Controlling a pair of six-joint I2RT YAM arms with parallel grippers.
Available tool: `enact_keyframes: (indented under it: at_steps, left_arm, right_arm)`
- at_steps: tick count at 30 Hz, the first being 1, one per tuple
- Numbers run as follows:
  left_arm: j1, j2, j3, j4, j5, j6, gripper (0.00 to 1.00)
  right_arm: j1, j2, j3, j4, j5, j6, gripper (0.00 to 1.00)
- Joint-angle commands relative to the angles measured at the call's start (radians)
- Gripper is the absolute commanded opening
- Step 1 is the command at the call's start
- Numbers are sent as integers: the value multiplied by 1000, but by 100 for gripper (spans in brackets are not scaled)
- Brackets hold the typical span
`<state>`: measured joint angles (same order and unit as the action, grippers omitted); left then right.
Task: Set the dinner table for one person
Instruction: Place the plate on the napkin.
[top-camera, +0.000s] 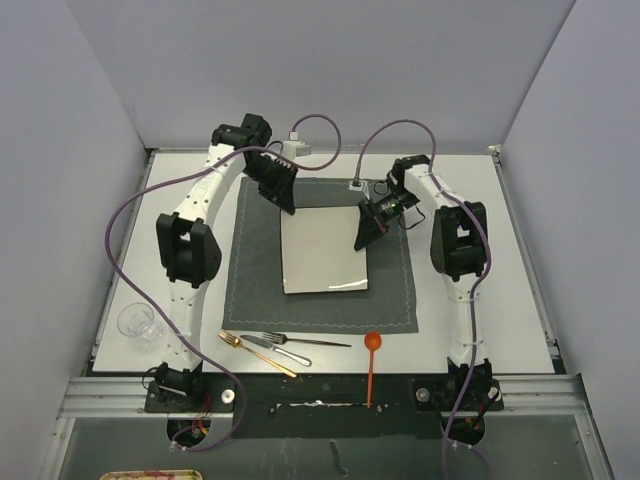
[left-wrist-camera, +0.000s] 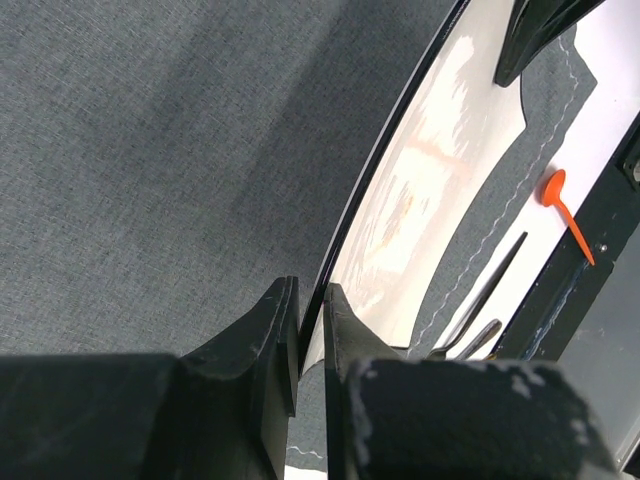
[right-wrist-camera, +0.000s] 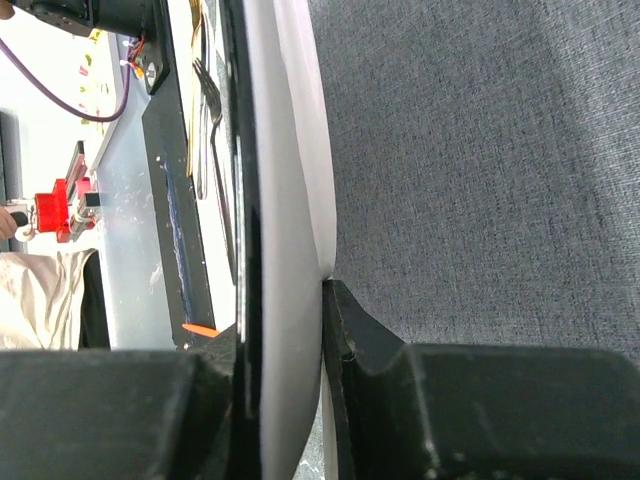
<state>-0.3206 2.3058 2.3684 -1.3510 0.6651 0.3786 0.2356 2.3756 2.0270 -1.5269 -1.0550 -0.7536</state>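
A square off-white plate (top-camera: 323, 250) with a dark underside is held over the dark grey placemat (top-camera: 250, 290) on the white dinner table (top-camera: 500, 290). My left gripper (top-camera: 287, 205) is at the plate's far left corner, and in the left wrist view (left-wrist-camera: 310, 290) its jaws stand closed around the plate's thin rim (left-wrist-camera: 420, 190). My right gripper (top-camera: 364, 238) is at the middle of the right edge. In the right wrist view (right-wrist-camera: 285, 310) it is shut on the plate (right-wrist-camera: 285, 150), seen edge-on, and one finger is hidden behind it. The plate is lifted.
Near the front edge lie a gold utensil (top-camera: 256, 352), a dark fork, a silver knife and an orange spoon (top-camera: 371, 360). A clear glass (top-camera: 138, 324) stands at the front left. Grey walls enclose the table on three sides.
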Motion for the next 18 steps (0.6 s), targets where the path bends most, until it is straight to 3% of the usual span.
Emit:
enact_keyframes:
  at_steps: [1, 18]
  left_arm:
    - [8, 40, 59, 234, 74, -27, 0]
    - [45, 167, 176, 230, 73, -33, 0]
  right_arm:
    - [67, 2, 51, -154, -159, 51, 0]
    - [64, 51, 118, -150, -180, 63, 0]
